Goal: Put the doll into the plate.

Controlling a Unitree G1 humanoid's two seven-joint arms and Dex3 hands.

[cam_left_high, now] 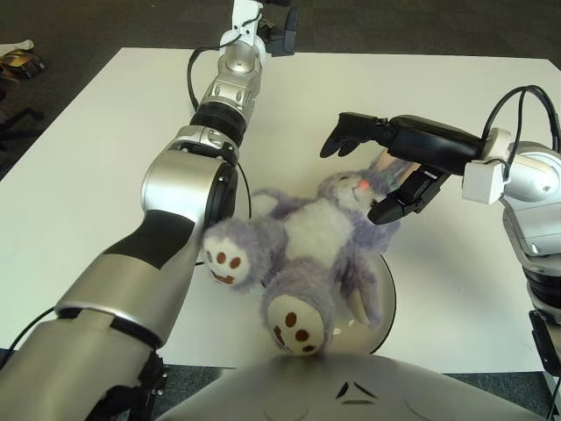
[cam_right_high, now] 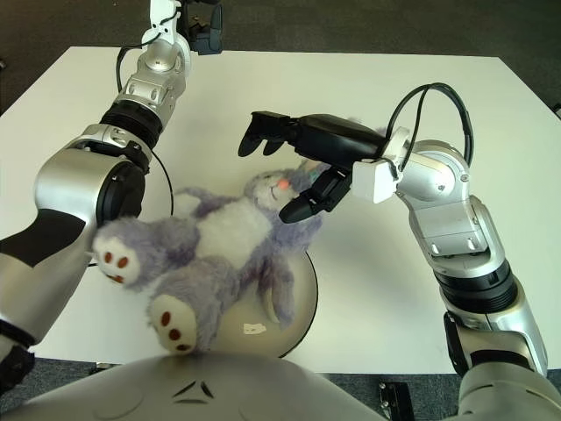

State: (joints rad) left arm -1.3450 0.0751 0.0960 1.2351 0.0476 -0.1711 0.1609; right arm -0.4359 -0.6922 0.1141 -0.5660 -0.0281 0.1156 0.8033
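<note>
Right hand (cam_right_high: pixel 294 171) hovers over the doll's head, fingers spread, holding nothing; one fingertip sits close by the doll's face, contact unclear. Doll (cam_left_high: pixel 298 241), a purple and white plush, lies on its back across the plate (cam_left_high: pixel 386 303), head toward the far side of the counter, both feet sticking out past the plate's near and left rim toward the robot. Most of the plate is hidden under the doll; only its right and near-right rim shows, plus a small white tag on it in the right eye view. Plate sits close to the near edge of the white counter (cam_left_high: pixel 105 149), partly cut off by the robot's chest at the bottom. Left hand (cam_left_high: pixel 267 26) is at the far edge of the counter, well apart from the doll, cut off by the top of the view, fingers can't be made out. Left arm runs along the doll's left side, a black cable looping beside it. Open counter right of and behind the plate.
</note>
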